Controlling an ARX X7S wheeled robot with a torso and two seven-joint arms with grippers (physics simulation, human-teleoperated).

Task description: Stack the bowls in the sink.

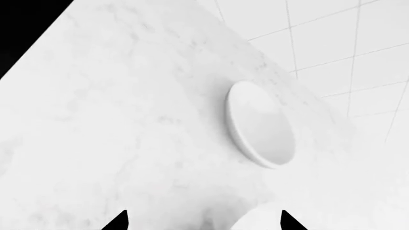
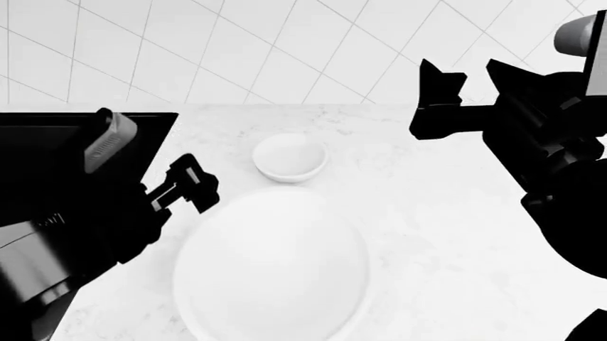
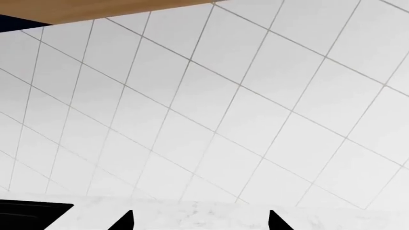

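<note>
Both bowls, the small bowl [image 2: 290,157] and wide bowl [image 2: 272,266], sit on the marble counter [image 2: 446,234] beside the sink [image 2: 142,131], while the left gripper [image 2: 195,186] and right gripper [image 2: 438,99] seem spread with nothing between the jaws.

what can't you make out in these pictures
- Black sink: head view, mostly behind left arm; drain, faucet unseen.
- Wide shallow white bowl: cut by head view's bottom edge.
- Left gripper, right gripper: only fingertips in wrist views.
- Small white bowl: contents unclear.
</note>
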